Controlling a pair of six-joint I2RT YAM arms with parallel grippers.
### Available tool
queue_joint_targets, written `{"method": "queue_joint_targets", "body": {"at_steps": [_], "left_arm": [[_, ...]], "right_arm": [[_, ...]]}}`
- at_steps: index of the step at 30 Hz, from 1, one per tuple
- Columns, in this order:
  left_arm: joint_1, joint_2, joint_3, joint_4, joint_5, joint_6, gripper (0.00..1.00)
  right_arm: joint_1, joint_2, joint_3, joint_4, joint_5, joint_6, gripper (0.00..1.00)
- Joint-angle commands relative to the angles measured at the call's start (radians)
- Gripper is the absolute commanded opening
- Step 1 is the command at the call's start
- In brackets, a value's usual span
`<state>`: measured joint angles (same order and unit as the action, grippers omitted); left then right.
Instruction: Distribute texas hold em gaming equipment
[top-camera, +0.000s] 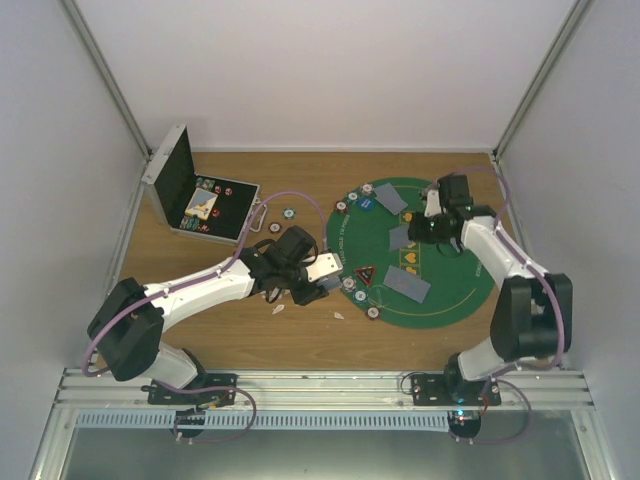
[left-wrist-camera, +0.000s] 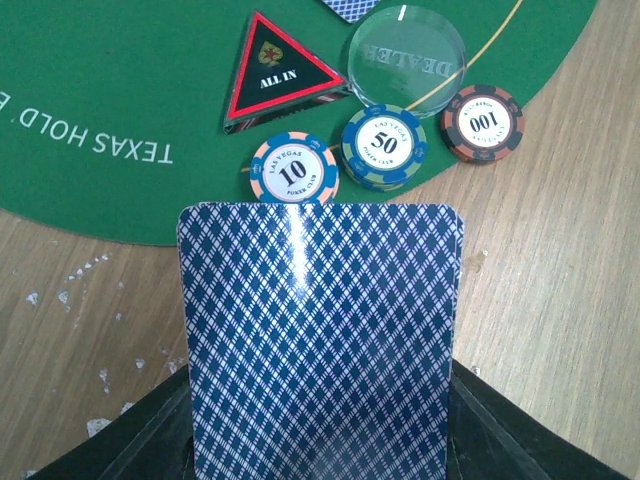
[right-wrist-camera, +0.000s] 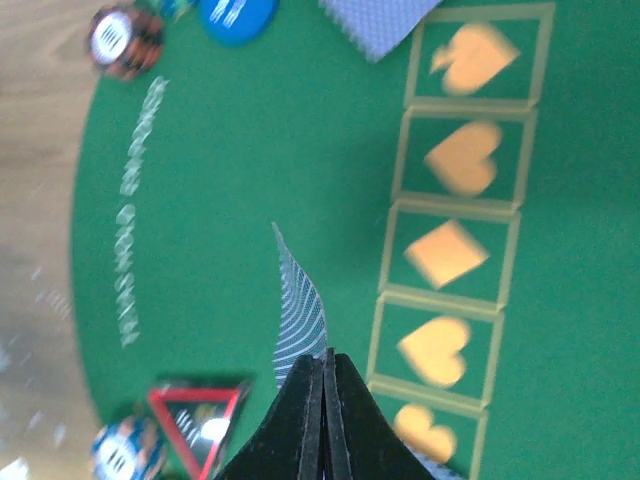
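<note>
Where the open case (top-camera: 180, 185) sits at far left of the wooden tabletop (top-camera: 300, 340), loose chips (top-camera: 290, 212) lie just beside it. L gripper (top-camera: 325, 272) reaches to the left edge of the green mat (top-camera: 440, 300). Its fingers (left-wrist-camera: 130, 440) are about half open, gripping the sides of a blue-backed card (left-wrist-camera: 320, 340), held flat w/ pattern side up, over the wood just short of the felt. White scraps (left-wrist-camera: 90, 270) dot the wood left of it. Past the card's far edge, along the mat edge L to R: 10 chip (left-wrist-camera: 295, 170), 50 chip (left-wrist-camera: 385, 147), 100 chip (left-wrist-camera: 483, 122). Behind them are the red-black ALL IN token (left-wrist-camera: 278, 72) and the clear dealer button (left-wrist-camera: 407, 58). R gripper (right-wrist-camera: 325, 358) hangs over mid-mat by the suit boxes (right-wrist-camera: 450, 250), fingers closed tight on a bent card (right-wrist-camera: 298, 300), seen edge-on.
</note>
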<state>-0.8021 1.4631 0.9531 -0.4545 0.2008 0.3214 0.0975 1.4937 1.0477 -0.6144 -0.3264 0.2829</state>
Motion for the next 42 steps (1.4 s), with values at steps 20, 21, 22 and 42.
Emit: {"method": "queue_joint_targets", "body": {"at_steps": [20,21,22,42], "left_arm": [[0.003,-0.025,-0.002,0.039,-0.010,-0.011,0.56],[0.003,-0.024,-0.001,0.038,-0.009,-0.011,0.56],[0.003,-0.024,-0.001,0.038,-0.011,-0.011,0.56],[0.003,-0.021,-0.004,0.040,-0.010,-0.010,0.56]], "right_arm": [[0.055,0.484,0.554,-0.210,0.825,-0.175,0.00],[0.062,0.499,0.558,-0.213,0.843,-0.179,0.01],[0.070,0.514,0.563,-0.215,0.861,-0.181,0.01],[0.134,0.692,0.675,-0.244,0.653,-0.110,0.01]]}}
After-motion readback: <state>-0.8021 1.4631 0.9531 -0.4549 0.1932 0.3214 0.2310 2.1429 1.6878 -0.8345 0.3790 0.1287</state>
